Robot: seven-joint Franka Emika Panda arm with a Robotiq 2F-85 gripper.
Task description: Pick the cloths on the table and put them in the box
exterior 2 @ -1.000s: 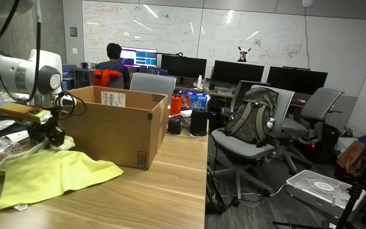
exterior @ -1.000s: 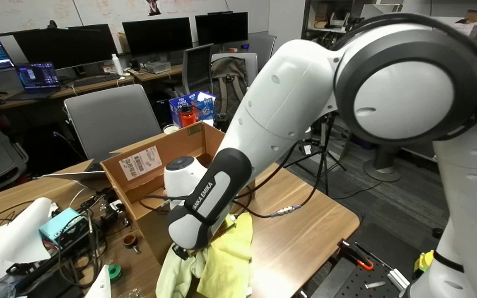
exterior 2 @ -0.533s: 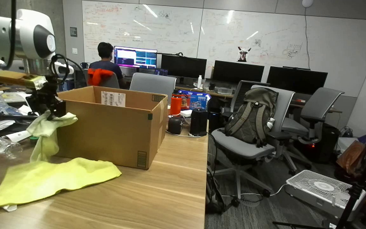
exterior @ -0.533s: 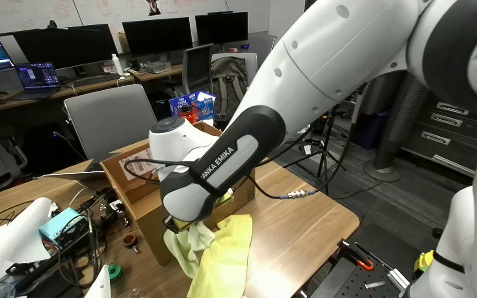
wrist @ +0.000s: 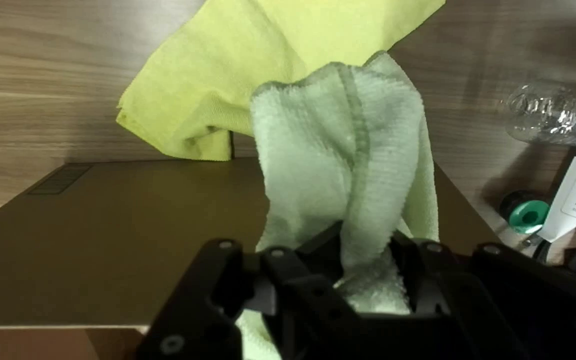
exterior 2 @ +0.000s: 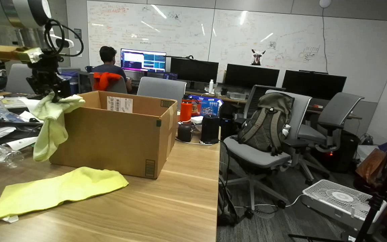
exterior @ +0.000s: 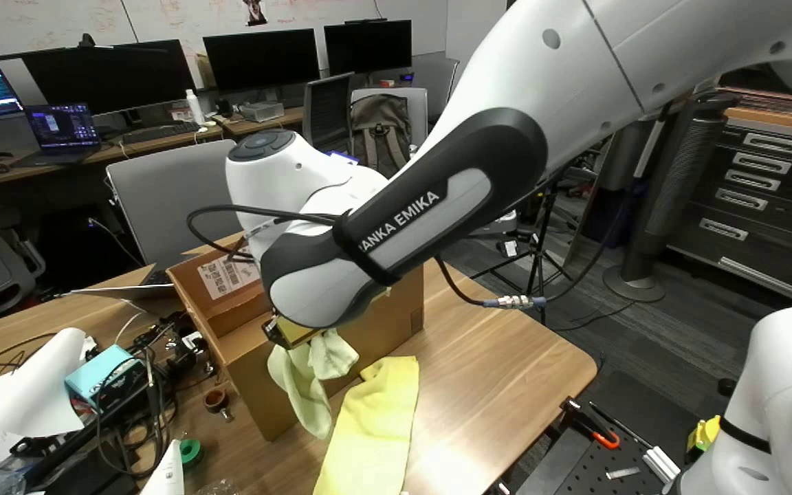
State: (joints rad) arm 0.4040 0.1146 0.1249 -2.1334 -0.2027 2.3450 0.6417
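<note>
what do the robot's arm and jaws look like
The arm is white and rounded; a black cover with a grey inlay shows white lettering, "ANKA EMIKA", its start behind a black strap. It carries black cables, one with a silvery connector. The jaws are black, jointed, with pale screw heads.

Fuzzy pale cloth (wrist: 318, 150), matt yellow cloth (exterior 2: 59, 190), matt cardboard box (exterior 2: 113, 143), smooth wood-grained worktop (exterior 2: 173, 208), glossy clear plastic bottle (wrist: 555, 117)

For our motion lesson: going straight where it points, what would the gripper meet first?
Down past the held cloth, probably the table beside the box, or the yellow cloth; depth is unclear.
</note>
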